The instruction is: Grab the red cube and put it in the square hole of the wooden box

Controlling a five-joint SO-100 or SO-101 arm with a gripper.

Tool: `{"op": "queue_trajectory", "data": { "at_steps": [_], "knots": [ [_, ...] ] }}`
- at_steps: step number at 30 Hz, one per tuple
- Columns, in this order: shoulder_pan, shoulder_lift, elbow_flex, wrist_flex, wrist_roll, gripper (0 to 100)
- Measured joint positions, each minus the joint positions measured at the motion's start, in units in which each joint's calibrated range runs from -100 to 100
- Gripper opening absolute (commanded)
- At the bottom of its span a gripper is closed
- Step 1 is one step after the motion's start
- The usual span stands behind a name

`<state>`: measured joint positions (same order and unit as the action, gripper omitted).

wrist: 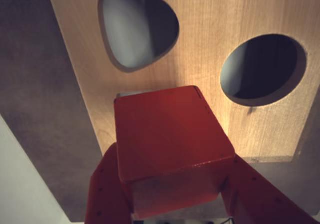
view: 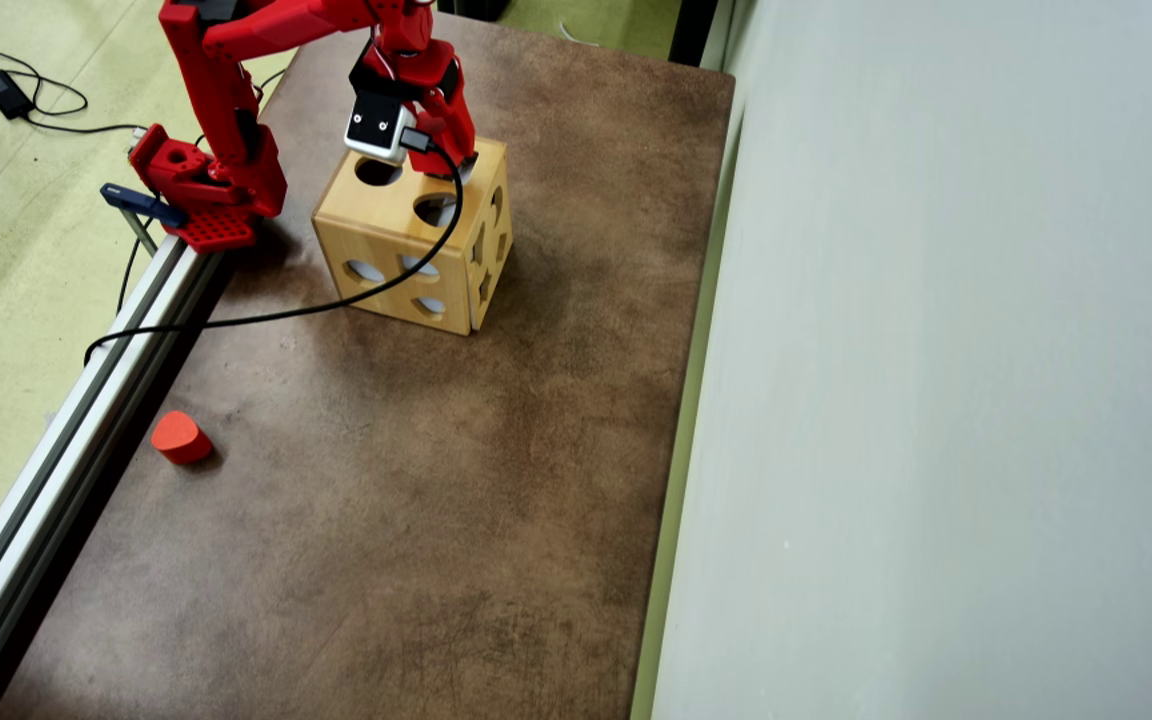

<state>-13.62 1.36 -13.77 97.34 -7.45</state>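
Seen from my wrist, I held the red cube (wrist: pixel 170 134) clamped between the two fingers of my gripper (wrist: pixel 175 194), poised over the top face of the wooden box (wrist: pixel 210 103). To the cube's upper left gaped the rounded teardrop hole (wrist: pixel 137 26); to its upper right, the round hole (wrist: pixel 262 68). The square hole could not be made out: a sliver of dark edge showed at the cube's far corner, and I judged the opening lay directly beneath, hidden by the cube itself.

That was where the trouble lay. With the target masked, any slight twist of the cube against the hole's straight sides would have left a corner riding on the wood, and a release then could have left it perched or tipped off the box.

From overhead, the orange-red rounded block (view: pixel 180 437) lay at the left edge of the bench (view: pixel 496 480), well apart from the work. My arm (view: pixel 236 60) reached over the box, and the camera cable (view: pixel 336 305) trailed across its top and front face, where it might have snagged.
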Motion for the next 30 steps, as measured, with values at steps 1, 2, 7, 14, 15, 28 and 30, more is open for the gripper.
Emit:
{"op": "queue_trajectory", "data": {
  "at_steps": [1, 2, 7, 14, 15, 28, 30],
  "knots": [
    [-0.4, 0.9, 0.0, 0.0, 0.0, 2],
    [-0.6, 1.8, 0.0, 0.0, 0.0, 2],
    [-1.8, 2.3, 0.0, -0.3, 0.0, 2],
    [-1.9, 2.5, 0.0, -2.6, 0.0, 2],
    [-1.9, 2.5, 0.0, -2.6, 0.0, 2],
    [-1.9, 4.2, 1.6, -3.0, 0.0, 2],
    [-1.9, 4.2, 1.6, -3.0, 0.0, 2]
  ]
}}
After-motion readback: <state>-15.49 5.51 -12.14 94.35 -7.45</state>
